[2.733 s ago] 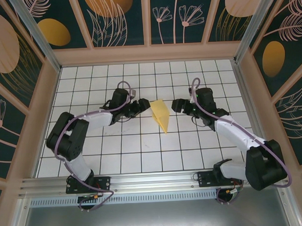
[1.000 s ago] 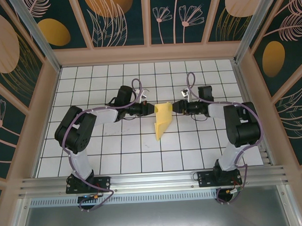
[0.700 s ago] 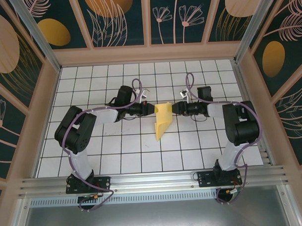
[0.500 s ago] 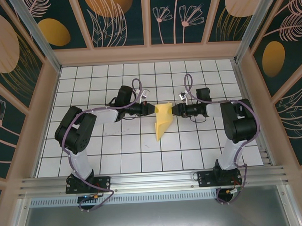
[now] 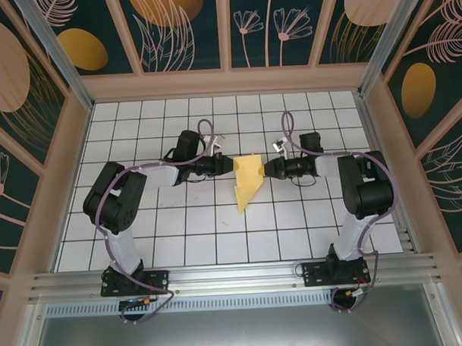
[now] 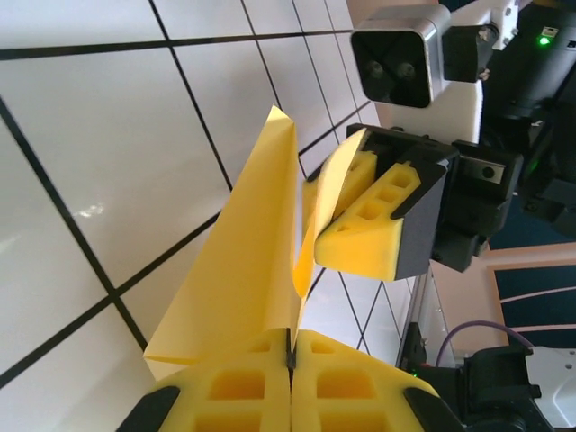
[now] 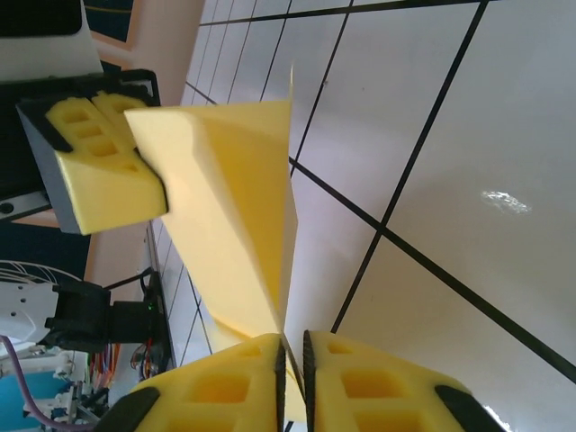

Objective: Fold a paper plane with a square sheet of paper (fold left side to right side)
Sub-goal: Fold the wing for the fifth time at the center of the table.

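With both arms reaching in from either side, I have the paper [image 5: 246, 180] caught between them near the middle of the table [image 5: 179, 220]. It is already a narrow wedge, with its broad end between the tools and its point toward the arm bases.

The left gripper [image 5: 229, 166] is closed, and in its wrist view the pads [image 6: 243, 387] meet with the edge of one flap pinched in the seam. The right gripper [image 5: 267, 169] faces it from just across the paper. Its pads [image 7: 225, 387] are drawn in to a thin slit, and the other flap runs down into that slit, so I read it as closed on the paper too.

I judge the hold is arranged this way because each tool has its own layer at the wide end. The flaps stand upright and slightly apart in a V, and the crease sits below them. With that, the left flap can be carried over to the right one without the sheet sliding on the smooth tiles. Gripping only the upper edges also leaves the crease free to act as a hinge.

I cannot tell whether the point rests on the table or hangs just above it. The paper is thin, so I think pulling the tools apart would tear it or slip it free.
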You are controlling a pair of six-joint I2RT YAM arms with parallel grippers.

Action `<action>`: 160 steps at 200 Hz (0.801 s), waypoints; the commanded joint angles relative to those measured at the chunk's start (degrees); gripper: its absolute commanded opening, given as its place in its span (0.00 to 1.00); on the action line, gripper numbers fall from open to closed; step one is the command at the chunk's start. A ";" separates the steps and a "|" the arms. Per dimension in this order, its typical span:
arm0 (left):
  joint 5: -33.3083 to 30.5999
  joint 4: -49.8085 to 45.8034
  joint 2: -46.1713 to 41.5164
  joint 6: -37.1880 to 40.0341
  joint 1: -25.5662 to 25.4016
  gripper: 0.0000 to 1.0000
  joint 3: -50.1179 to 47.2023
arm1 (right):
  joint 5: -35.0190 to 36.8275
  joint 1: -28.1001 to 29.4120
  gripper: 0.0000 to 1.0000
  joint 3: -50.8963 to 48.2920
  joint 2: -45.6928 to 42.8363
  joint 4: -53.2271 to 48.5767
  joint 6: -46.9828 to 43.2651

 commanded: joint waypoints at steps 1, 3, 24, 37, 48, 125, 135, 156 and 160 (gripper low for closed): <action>-2.13 -1.40 0.48 0.48 0.57 0.21 -0.48 | -0.29 0.06 0.13 1.78 0.14 -3.09 -1.28; -2.41 -1.52 0.35 0.56 0.57 0.23 -0.55 | -0.11 0.18 0.12 1.82 0.10 -3.28 -1.21; -6.17 -5.34 -1.74 2.51 1.15 0.43 -0.44 | 2.78 1.32 0.09 2.96 -0.51 -6.64 -0.34; -9.73 -9.64 -3.82 5.01 1.62 0.48 0.15 | 4.07 2.33 0.08 3.63 -1.02 -8.59 0.33; -14.72 -14.65 -5.87 7.75 1.81 0.53 1.07 | 5.57 3.07 0.07 4.17 -1.44 -9.59 1.85; -26.31 -25.28 -22.02 12.75 -3.20 0.57 -4.35 | 11.80 9.15 0.04 10.71 0.63 -15.55 13.10; -27.19 -25.55 -22.46 11.77 -5.53 0.57 -5.43 | 12.15 9.74 0.04 11.48 0.75 -15.90 14.28; -30.47 -25.94 -22.58 8.69 -9.80 0.56 -7.42 | 13.14 10.45 0.04 13.28 1.24 -17.63 15.72; -31.12 -25.96 -22.58 8.00 -10.55 0.56 -7.72 | 13.15 10.51 0.04 13.47 1.28 -17.78 16.06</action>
